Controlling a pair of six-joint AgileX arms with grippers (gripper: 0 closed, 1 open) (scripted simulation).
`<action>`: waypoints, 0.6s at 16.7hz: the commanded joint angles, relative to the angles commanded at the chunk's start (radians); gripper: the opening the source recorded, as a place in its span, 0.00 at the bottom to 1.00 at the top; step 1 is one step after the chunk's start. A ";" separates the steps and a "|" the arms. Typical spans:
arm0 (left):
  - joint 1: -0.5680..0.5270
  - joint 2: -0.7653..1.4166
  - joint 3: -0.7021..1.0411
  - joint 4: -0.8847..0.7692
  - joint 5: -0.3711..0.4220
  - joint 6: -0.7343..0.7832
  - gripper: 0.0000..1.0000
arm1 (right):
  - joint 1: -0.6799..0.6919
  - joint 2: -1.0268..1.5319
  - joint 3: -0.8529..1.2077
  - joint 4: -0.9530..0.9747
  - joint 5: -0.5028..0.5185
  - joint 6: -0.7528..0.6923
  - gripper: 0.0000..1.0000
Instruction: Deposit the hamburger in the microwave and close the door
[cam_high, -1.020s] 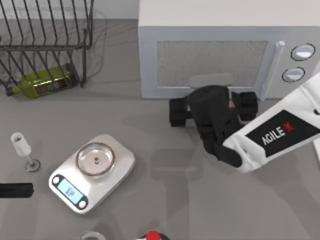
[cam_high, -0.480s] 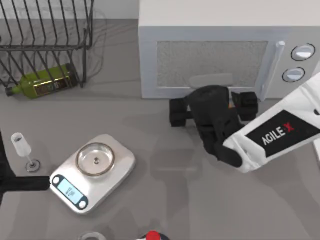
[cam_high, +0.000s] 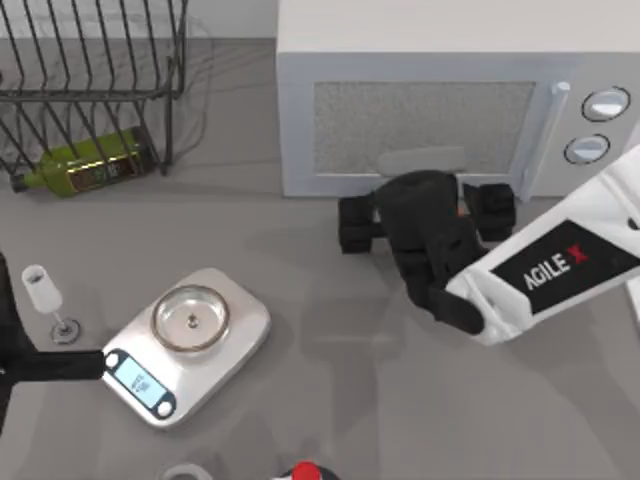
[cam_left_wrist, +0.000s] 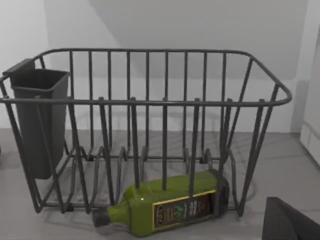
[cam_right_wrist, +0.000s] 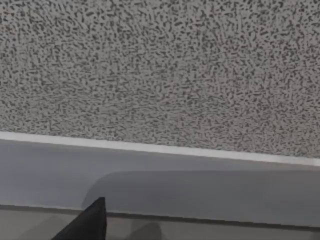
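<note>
Grey table (cam_high: 330, 400): your right gripper (cam_high: 425, 215) pressing against microwave (cam_high: 450, 100) door (cam_high: 425, 125), jaw state unclear; left gripper (cam_high: 55, 365) idling beside scale (cam_high: 185, 340), jaws unreadable.

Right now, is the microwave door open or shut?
Shut. The door lies flush with the microwave front, handle beside the knobs.

The grey worktop (cam_high: 330, 400) carries the microwave (cam_high: 450, 100) just beyond the right jaws, plus a kitchen scale (cam_high: 185, 345), wine glass (cam_high: 45, 300), dish rack (cam_high: 90, 70) and green bottle (cam_high: 90, 165) nearer the left jaws.
</note>
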 joint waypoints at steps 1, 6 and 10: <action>-0.011 0.013 -0.005 0.022 -0.014 0.000 0.00 | 0.000 0.000 0.000 0.000 0.000 0.000 1.00; -0.069 0.075 -0.029 0.109 -0.073 0.003 0.00 | 0.000 0.000 0.000 0.000 0.000 0.000 1.00; -0.107 0.116 -0.045 0.167 -0.109 0.005 0.00 | 0.000 0.000 0.000 0.000 0.000 0.000 1.00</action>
